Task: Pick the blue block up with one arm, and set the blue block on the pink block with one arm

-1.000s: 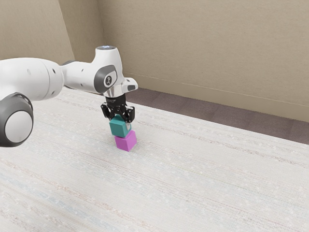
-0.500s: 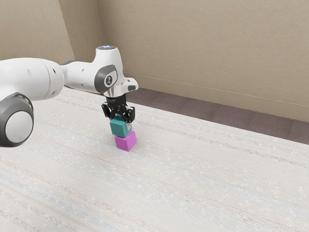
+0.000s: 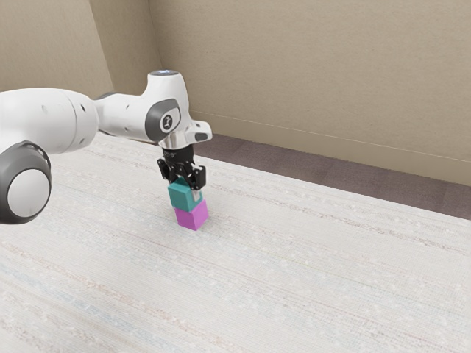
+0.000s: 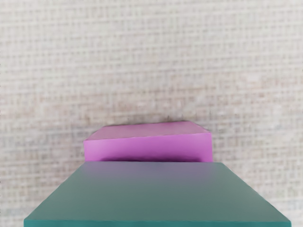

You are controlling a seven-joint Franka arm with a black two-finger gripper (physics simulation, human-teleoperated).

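The blue block (image 3: pixel 183 196), a teal-blue cube, sits on top of the pink block (image 3: pixel 192 215) on the pale table, a little toward the exterior view's left of it. My black gripper (image 3: pixel 182 183) comes straight down over the blue block, its fingers (image 3: pixel 197 178) clasping the block's upper part from two sides, so it is shut on it. In the wrist view the blue block (image 4: pixel 156 194) lies large just under my hand, and the pink block (image 4: pixel 147 143) juts out from beneath it.
The pale woven table surface (image 3: pixel 309 279) spreads wide around the stack. A dark floor strip (image 3: pixel 346 173) and beige walls (image 3: pixel 309 66) lie behind the table's far edge. My white arm (image 3: pixel 66 121) reaches in from the exterior view's left.
My hand has sunk a few pixels with the blue block, which now rests on the pink block. The pink block has stayed where it was.
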